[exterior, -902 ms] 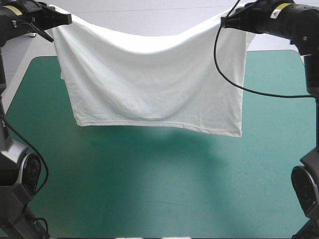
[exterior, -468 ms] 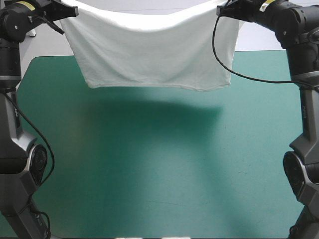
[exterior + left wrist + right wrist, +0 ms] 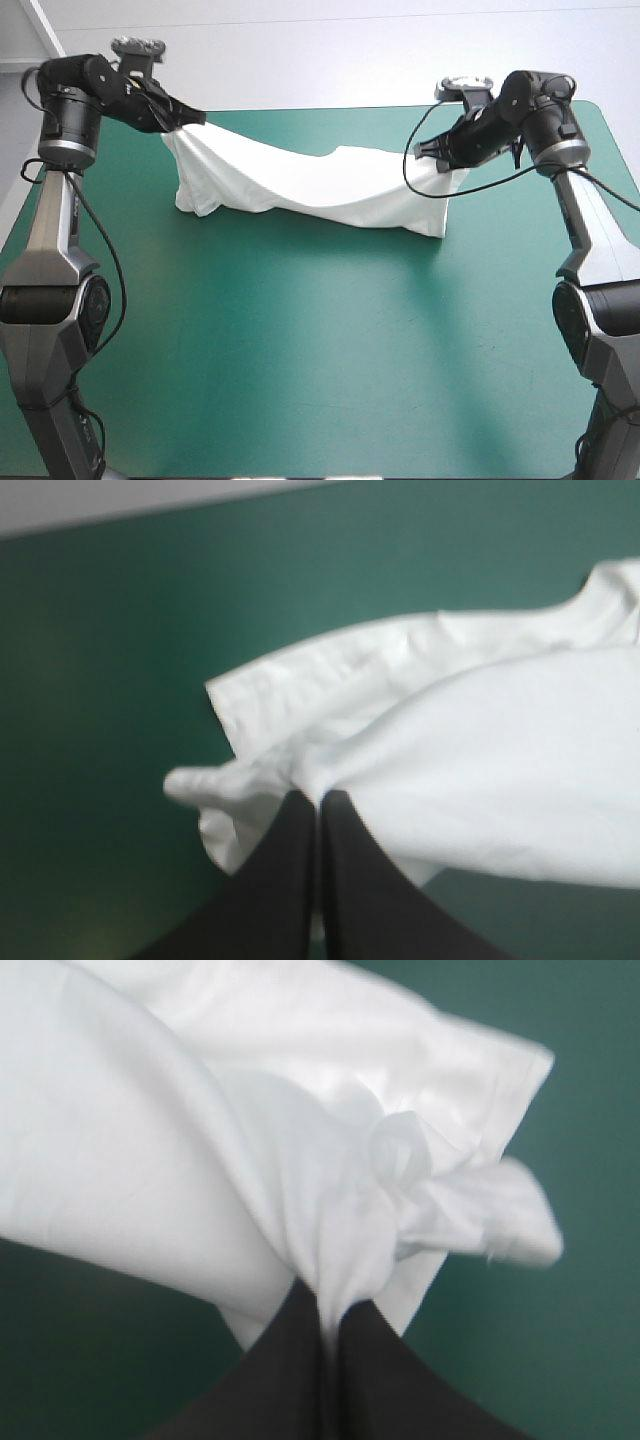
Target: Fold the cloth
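The white T-shirt (image 3: 310, 190) stretches between both grippers over the far part of the teal-green table, sagging in the middle with its lower part touching the cover. My left gripper (image 3: 190, 122) is shut on the T-shirt's left end near the far left corner. My right gripper (image 3: 432, 150) is shut on the right end. In the left wrist view the black fingers (image 3: 300, 850) meet in a point with the T-shirt (image 3: 480, 770) bunched ahead of them. In the right wrist view the T-shirt (image 3: 200, 1140) is pinched between the fingers (image 3: 375, 1360) and folds away in layers.
The teal-green table (image 3: 320, 350) spreads broad and bare toward the near edge. Its far edge (image 3: 330, 110) runs just behind the T-shirt. The right arm's black cable hangs in a loop beside the T-shirt's right end.
Both arms have swung down and forward from high above the table. The T-shirt, earlier hanging as a spread sheet in the air, now droops low with its lower part on the cover.
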